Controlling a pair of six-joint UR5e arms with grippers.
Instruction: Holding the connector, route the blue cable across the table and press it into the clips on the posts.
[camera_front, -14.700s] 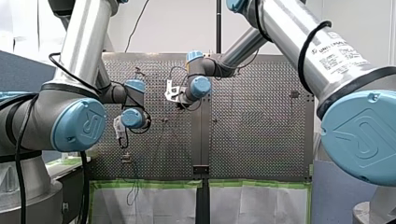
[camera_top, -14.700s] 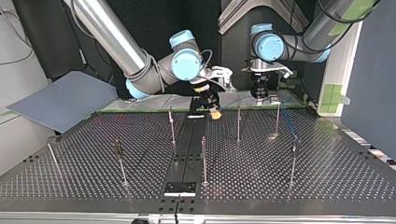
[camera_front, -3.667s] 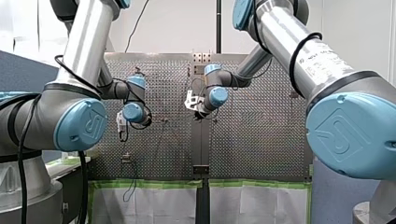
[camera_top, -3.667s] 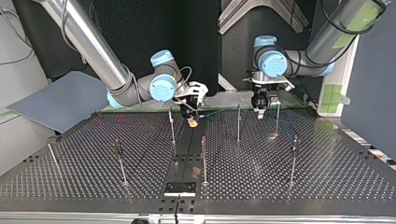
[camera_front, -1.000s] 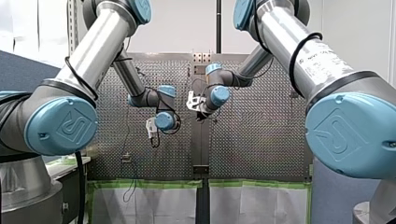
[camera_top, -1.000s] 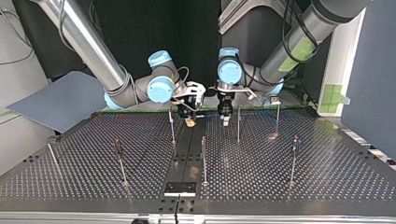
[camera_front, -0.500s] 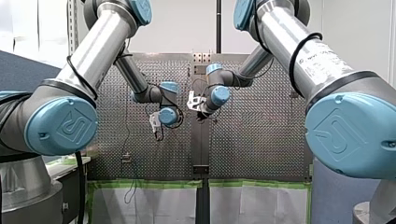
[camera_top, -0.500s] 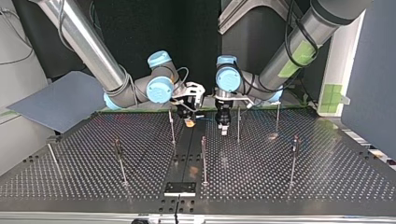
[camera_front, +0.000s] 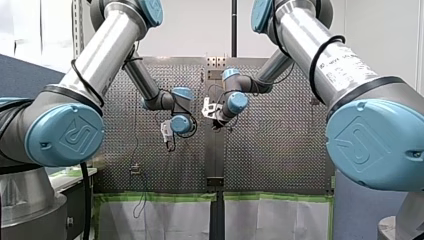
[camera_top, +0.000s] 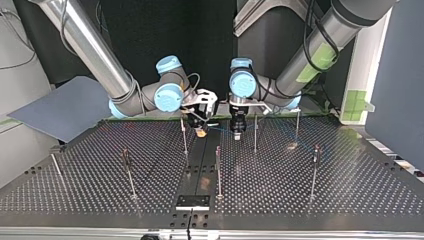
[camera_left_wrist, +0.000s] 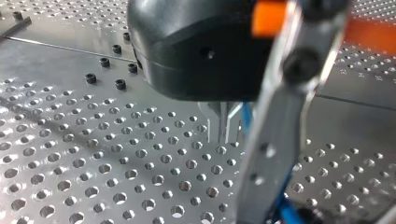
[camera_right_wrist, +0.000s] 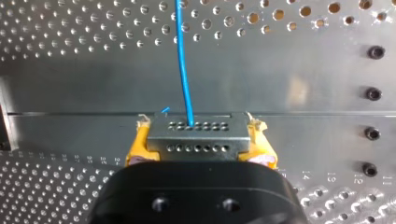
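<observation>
- Right gripper: yellow pads closed on both ends of the connector, a grey metal block with two rows of small holes. The grip looks square and firm.
- Blue cable: leaves the connector's upper row of holes and runs straight ahead over the table's plain central strip. In the top view a faint blue line crosses from this gripper to the left gripper.
- Left gripper: hangs low over the table just beside the right one. Its wrist view shows the cable passing close by a metal finger. I cannot tell whether the fingers are open or closed on it.
- Posts: the nearest post stands just beside the left gripper; others are spread across the perforated table. The clips are too small to show whether any cable is seated.
- Step in hand, as judged: early routing, with the connector held at the arms' edge of the table and the cable being lined up for the nearest post.
- Next move, as judged: keep the run taut, bring it level with the clip, then press it in without bending the post.
- Writing: the label on my right arm reads "UNIVERSAL ROBOTS"; its smaller lines are illegible. A joint cap carries an embossed logo. Numerals on the table plate near the connector appear to read 14, 13, 12, 11.
</observation>
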